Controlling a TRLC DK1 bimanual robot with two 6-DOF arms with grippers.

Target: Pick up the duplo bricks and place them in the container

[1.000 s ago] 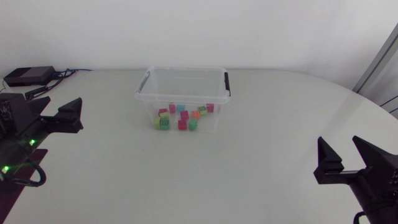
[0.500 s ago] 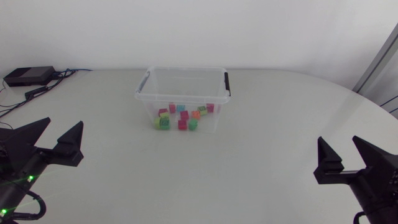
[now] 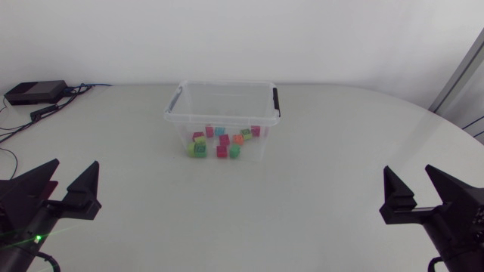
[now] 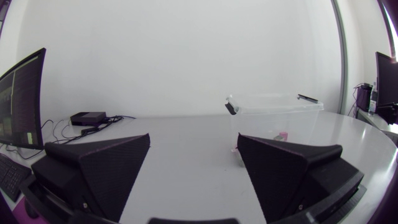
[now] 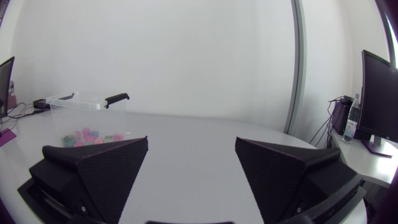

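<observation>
Left gripper [image 3: 76,165]: fingers spread wide, holding nothing. Right gripper [image 3: 409,173]: fingers likewise apart and empty. The clear container [image 3: 173,113] stands well ahead of both grippers, roughly midway between them, with the coloured bricks [image 3: 221,142] lying on its floor

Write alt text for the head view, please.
A clear plastic container holding a cluster of colourful duplo bricks sits far-centre on the table. The left hand and right hand, both open and empty, hang in the foreground at either side of the view.
</observation>
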